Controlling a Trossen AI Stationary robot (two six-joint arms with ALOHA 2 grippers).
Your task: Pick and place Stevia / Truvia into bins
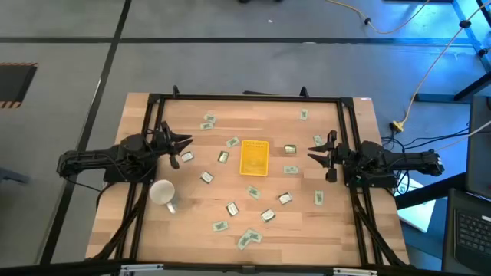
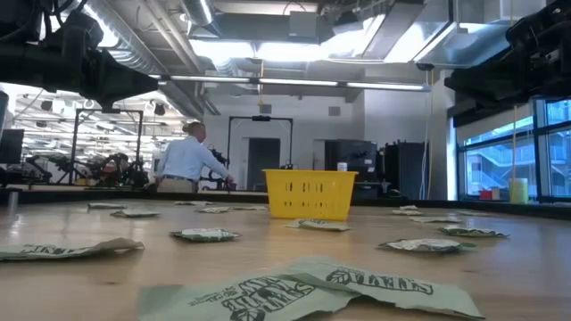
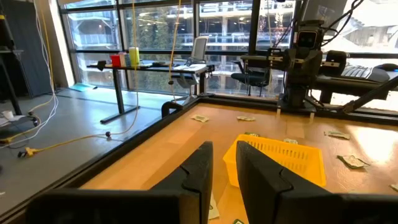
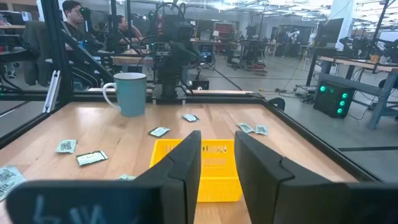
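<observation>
We see the yellow tray (image 1: 254,157) at the table's centre, packets (image 1: 232,208) scattered all around it. Left gripper (image 1: 182,147) waits at nine o'clock, right gripper (image 1: 316,156) at three, both with fingers apart.

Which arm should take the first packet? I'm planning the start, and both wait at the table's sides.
Either, roughly. The left gripper has a packet right beside its open fingers. The right gripper is also open, its nearest packet just as close. The yellow tray sits between them.
</observation>
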